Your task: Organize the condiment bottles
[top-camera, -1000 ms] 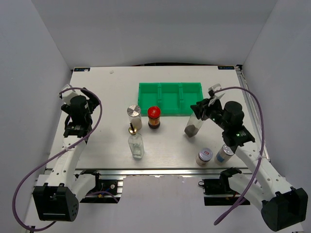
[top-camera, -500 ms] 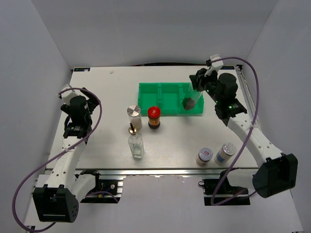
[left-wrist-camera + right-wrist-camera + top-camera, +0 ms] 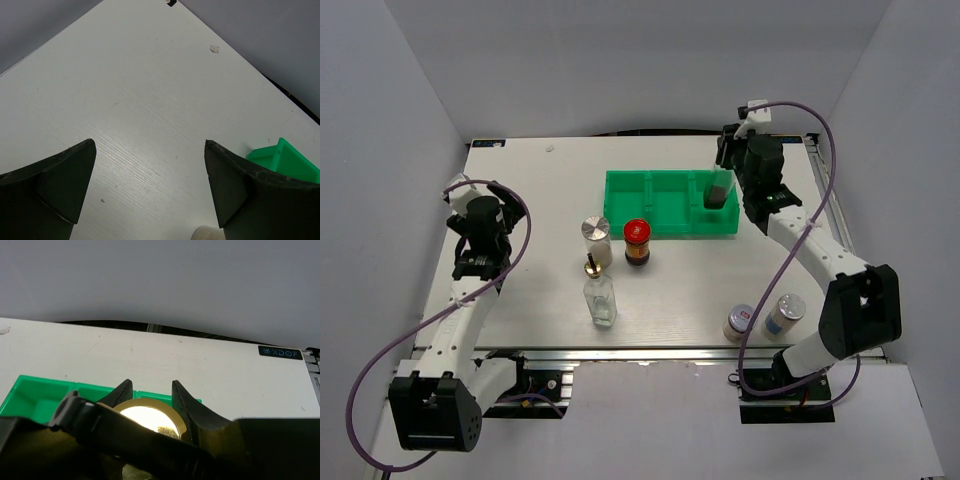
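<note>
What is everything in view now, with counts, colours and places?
Tray: one, green, three compartments, far middle of table.
Glass bottles: two, clear, gold tops; one gripped at the tray's right compartment, one standing front left of centre.
Jar: one, dark, red lid, just before the tray.
Shakers: three; silver-lidded one left of the jar, two at front right.
Table: one, white.
Left gripper: open, empty, over bare table at left.
Right gripper: shut on a glass bottle.
</note>
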Available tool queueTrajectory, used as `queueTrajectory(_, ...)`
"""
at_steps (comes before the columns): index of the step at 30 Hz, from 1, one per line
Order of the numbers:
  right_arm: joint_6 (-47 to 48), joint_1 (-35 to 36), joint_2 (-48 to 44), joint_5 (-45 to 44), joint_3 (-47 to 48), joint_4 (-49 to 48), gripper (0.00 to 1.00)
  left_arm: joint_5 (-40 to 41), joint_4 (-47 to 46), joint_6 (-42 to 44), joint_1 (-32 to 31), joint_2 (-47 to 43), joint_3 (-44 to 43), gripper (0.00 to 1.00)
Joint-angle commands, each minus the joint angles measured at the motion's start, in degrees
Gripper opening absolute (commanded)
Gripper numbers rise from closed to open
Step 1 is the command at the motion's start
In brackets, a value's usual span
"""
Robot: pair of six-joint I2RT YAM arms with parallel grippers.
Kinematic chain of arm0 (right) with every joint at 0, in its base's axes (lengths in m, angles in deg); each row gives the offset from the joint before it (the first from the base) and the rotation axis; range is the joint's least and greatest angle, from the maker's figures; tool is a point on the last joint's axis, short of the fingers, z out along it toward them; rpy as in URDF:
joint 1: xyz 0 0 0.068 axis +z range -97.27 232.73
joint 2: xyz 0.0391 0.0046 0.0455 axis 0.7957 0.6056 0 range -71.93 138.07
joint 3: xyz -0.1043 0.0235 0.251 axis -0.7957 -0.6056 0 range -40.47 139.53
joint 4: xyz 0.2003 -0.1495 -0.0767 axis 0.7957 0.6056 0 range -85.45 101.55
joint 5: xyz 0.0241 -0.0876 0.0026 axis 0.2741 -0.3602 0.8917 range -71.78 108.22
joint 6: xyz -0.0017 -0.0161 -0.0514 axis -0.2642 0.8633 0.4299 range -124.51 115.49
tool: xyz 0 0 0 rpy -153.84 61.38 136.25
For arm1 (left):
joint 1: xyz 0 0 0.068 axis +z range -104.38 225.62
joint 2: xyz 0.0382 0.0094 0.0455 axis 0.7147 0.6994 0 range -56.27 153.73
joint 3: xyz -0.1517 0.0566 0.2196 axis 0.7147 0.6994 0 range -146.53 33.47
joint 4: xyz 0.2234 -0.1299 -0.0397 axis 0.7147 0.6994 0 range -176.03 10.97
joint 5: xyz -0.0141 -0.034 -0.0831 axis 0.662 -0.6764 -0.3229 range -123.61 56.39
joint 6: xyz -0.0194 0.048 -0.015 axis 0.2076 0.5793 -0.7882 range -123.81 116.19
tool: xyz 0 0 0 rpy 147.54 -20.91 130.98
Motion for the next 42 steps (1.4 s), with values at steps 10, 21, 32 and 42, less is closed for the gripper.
queueTrajectory(10, 0.23, 0.1, 6.17, -8.52, 4.24, -19.96, 0.0, 0.92, -1.22, 0.55, 0.13, 2.12, -0.42, 0.98)
queueTrajectory(21, -0.92, 0.19, 12.15, -10.01, 5.99, -23.4, 0.0, 0.65, -1.04, 1.08, 0.13, 3.08, -0.59, 0.98)
queueTrajectory(32, 3.03, 0.45, 14.78, -7.64, 0.1, -36.85, 0.0, -1.11, -1.57, 1.78, 0.13, 3.96, -0.86, 0.98)
queueTrajectory(42, 4.18, 0.54, 16.02, -5.71, 1.68, -32.54, 0.47, -1.19, -1.57, 1.87, 0.13, 3.87, -0.86, 0.98)
